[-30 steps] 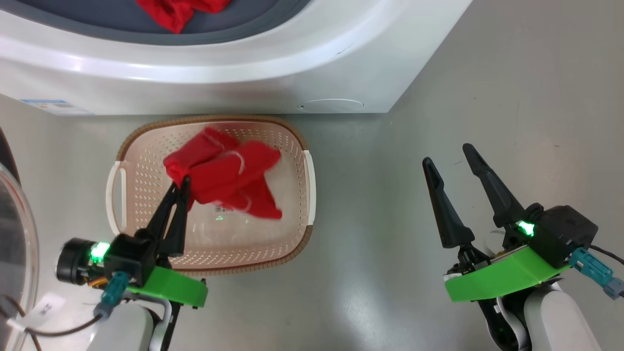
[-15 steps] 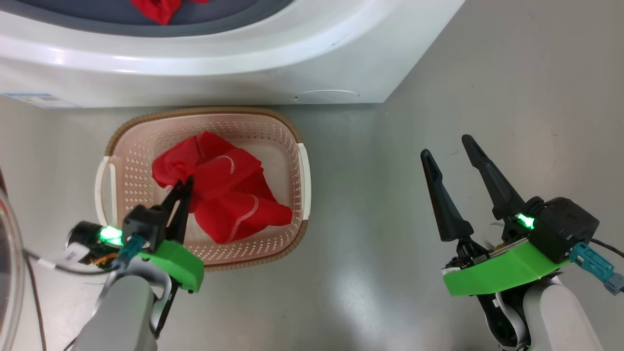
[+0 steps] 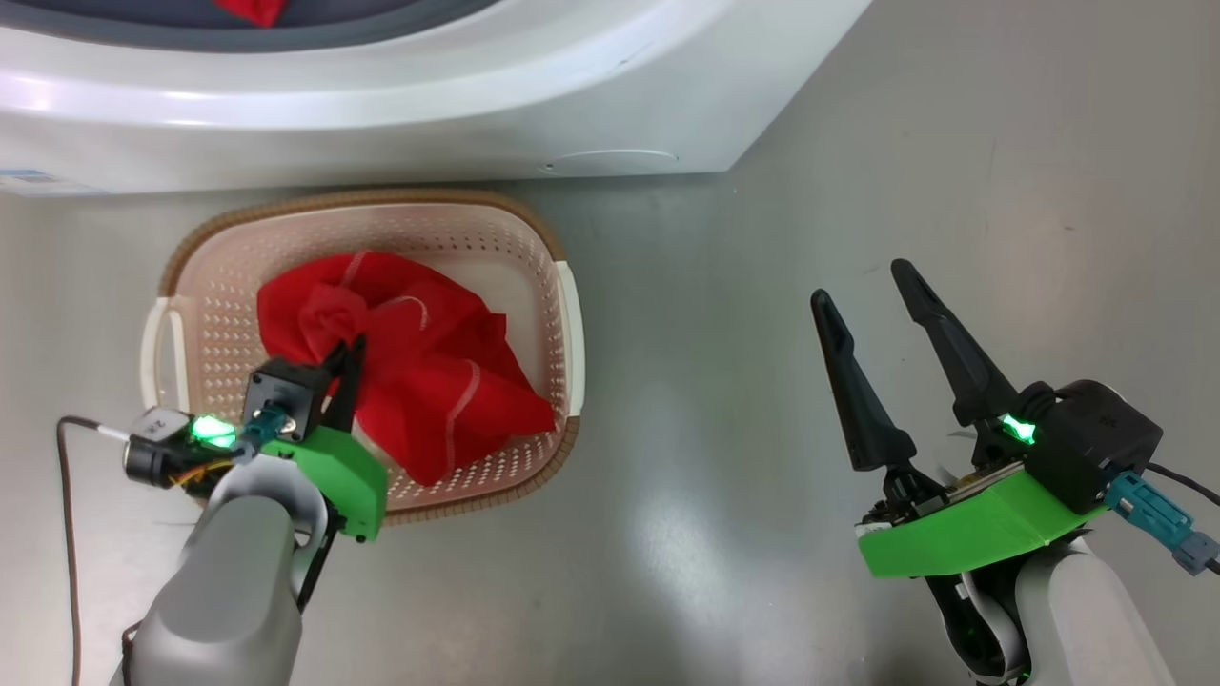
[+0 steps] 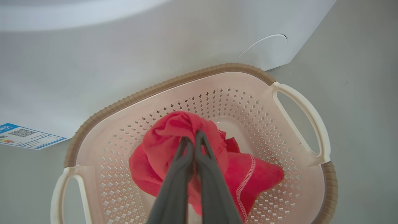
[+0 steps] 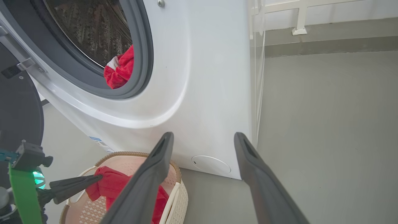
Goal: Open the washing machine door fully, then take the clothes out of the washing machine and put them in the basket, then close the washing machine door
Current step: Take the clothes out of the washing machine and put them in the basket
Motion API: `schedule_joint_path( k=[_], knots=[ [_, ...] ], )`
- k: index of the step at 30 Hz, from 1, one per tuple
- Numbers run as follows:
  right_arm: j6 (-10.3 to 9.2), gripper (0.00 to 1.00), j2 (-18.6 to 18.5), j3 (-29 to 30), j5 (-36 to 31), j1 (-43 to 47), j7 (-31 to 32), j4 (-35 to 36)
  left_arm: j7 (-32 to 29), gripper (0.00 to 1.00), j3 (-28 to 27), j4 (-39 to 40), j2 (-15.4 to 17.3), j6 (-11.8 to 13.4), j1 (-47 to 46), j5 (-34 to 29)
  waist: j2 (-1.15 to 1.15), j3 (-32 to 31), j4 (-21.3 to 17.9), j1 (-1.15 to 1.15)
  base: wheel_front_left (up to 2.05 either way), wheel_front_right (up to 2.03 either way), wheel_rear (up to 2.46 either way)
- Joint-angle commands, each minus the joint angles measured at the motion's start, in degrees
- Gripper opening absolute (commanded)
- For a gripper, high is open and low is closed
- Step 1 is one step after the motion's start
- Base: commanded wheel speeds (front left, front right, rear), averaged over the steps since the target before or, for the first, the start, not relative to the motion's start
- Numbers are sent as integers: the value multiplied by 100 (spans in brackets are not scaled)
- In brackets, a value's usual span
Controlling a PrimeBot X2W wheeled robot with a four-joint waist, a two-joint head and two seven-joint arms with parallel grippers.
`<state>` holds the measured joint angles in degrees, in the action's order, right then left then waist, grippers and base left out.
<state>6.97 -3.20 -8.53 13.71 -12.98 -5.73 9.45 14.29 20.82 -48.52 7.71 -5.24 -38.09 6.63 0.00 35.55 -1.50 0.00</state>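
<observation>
Red clothes (image 3: 429,381) mask basket (image 3: 457,205), washing machine (image 3: 381,114) cropped

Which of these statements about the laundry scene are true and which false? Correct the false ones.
1. The left gripper is shut on a red fabric garment over the cream perforated plastic basket. True.
2. The right gripper holds clothing. False: it is open and empty.
3. The boxy white washing machine is emptied. False: another red garment lies in its opening.
4. The basket stands on the grey floor before the machine. True.
</observation>
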Motion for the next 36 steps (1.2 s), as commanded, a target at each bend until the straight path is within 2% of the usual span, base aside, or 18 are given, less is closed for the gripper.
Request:
schedule_joint_path(
  k=[1,20,21,23,24,28,29,30,36],
  knots=[
    [52,100,33,-156,-25,-14,-34,162,71,0,-151,-29,155,19,-50,-22,0,72,-57,0,0,0,0],
    [52,100,33,-117,-161,16,103,383,71,0,-278,-1041,-8,163,-555,46,0,420,-172,0,0,0,0],
    [52,100,33,-113,-164,13,105,385,71,5,-279,-1057,-14,167,-566,46,0,426,-167,0,0,0,0],
    [52,100,33,-114,-162,7,108,385,71,38,-283,-1077,-21,177,-575,48,0,433,-160,0,0,0,0],
    [52,100,33,-116,-160,3,108,385,71,46,-287,-1080,-24,182,-576,50,0,436,-158,0,0,0,0],
    [52,100,33,-118,-159,-15,102,377,71,92,-308,-1086,-33,202,-553,63,0,432,-152,0,0,0,0],
    [52,100,33,-120,-158,-20,103,376,71,93,-314,-1088,-35,206,-545,68,0,430,-153,0,0,0,0],
    [52,100,33,-121,-158,-25,104,373,71,100,-319,-1090,-36,209,-536,71,0,428,-155,0,0,0,0],
    [52,100,33,-122,-151,-36,98,361,71,100,-356,-1095,-53,225,-506,99,0,419,-155,0,0,0,0]
  ],
)
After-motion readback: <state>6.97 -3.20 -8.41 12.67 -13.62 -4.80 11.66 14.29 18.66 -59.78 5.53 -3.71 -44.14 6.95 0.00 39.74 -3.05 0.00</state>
